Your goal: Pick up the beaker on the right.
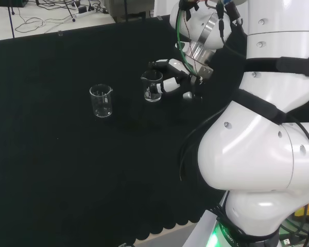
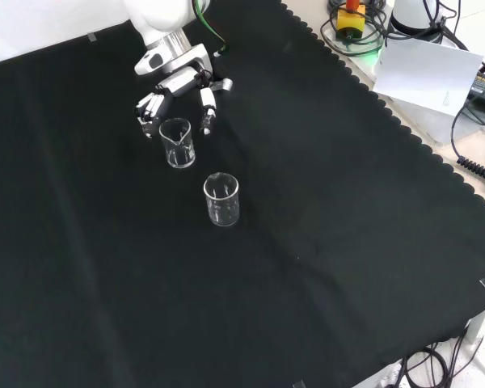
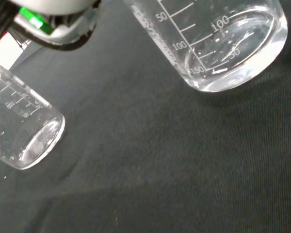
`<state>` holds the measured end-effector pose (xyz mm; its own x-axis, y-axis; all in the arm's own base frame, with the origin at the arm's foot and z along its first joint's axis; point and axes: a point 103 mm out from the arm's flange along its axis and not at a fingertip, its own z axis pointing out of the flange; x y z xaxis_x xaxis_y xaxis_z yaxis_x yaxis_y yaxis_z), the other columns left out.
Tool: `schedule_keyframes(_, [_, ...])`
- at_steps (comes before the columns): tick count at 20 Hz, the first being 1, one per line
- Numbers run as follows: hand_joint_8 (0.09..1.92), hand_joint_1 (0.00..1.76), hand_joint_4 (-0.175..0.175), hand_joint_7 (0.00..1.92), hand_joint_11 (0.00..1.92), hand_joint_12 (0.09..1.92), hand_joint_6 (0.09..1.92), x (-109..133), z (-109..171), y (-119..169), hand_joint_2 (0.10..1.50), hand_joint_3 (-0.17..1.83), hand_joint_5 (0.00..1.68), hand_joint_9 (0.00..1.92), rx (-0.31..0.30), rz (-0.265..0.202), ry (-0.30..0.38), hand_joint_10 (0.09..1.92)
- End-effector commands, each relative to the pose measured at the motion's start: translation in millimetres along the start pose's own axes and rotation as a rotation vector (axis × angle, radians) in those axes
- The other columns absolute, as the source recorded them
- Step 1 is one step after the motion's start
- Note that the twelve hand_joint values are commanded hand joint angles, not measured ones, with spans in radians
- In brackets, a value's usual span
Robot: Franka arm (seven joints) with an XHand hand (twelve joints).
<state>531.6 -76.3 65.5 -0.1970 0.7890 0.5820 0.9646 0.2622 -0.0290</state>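
Right now you're at the reach: the hand [image 1: 171, 77] sits spread around the right-hand beaker [image 1: 152, 86] in the head view, fingers uncurled, nothing gripped. Next, close them on the glass, then lift from the tabletop [image 1: 67, 170].

Even, bright overhead light; glare on the white arm [image 1: 257, 149]; soft blur across the wrist view's near beaker [image 3: 218, 43]

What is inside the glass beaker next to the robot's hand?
A little clear, colourless liquid: the beaker by the hand looks clear and nearly empty, the black cloth showing through it.
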Motion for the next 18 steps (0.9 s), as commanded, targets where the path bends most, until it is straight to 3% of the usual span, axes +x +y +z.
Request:
schedule_keyframes(1, [0.71,0.86,-0.056,0.33,0.02,1.39,0.1,-3.8,3.6,3.4,0.55,0.48,0.51,0.46,-0.038,0.012,-0.015,0.61])
schedule_keyframes(8, [0.71,0.98,-0.054,0.34,0.04,1.39,0.12,-5.4,9.5,7.4,0.52,0.58,0.5,0.47,-0.064,0.021,0.005,0.61])
schedule_keyframes(18, [0.73,0.97,-0.054,0.41,0.1,1.39,0.17,-5.7,12.2,15.4,0.49,0.67,0.49,0.54,-0.021,0.017,0.067,0.62])
